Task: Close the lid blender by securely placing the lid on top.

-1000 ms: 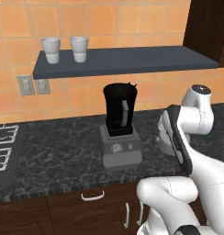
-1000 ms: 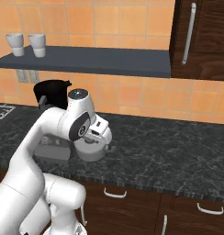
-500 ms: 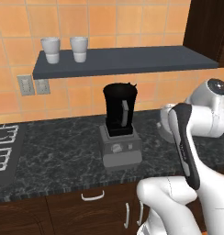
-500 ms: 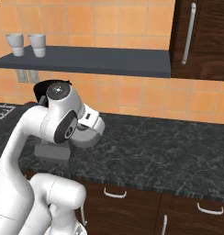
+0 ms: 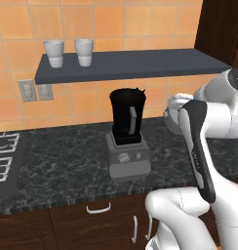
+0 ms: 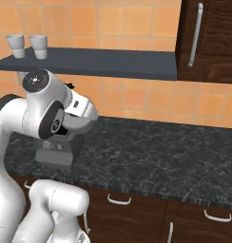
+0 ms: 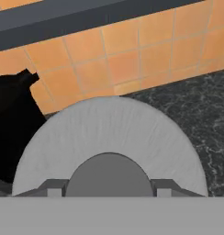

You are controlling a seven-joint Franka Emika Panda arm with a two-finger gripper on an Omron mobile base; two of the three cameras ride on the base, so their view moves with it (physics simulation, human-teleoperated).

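The light-grey lid [image 7: 109, 131] fills the hand view, its round knob held between my fingertips [image 7: 55, 188]. My gripper [image 7: 109, 192] is shut on that knob. The blender [image 5: 127, 119], a black tapered jar with a grey handle strip, stands open-topped on its boxy grey base [image 5: 127, 158]. In the left base view my hand [image 5: 173, 113] hovers to the right of the jar, at about rim height and apart from it. The jar's black rim [image 7: 15, 119] shows to the left of the lid. From the right base view my arm covers most of the blender jar.
A dark shelf [image 5: 126, 63] runs just above the blender, with two white cups [image 5: 53, 52] on its left end. Stove grates [image 5: 4, 156] lie at the counter's far left. A dark wall cabinet [image 6: 208, 38] hangs to the right. Black counter [image 6: 156, 156] stretches right of the blender.
My hand has risen and swung left toward the blender with the lid held in it. The blender has stayed in place.
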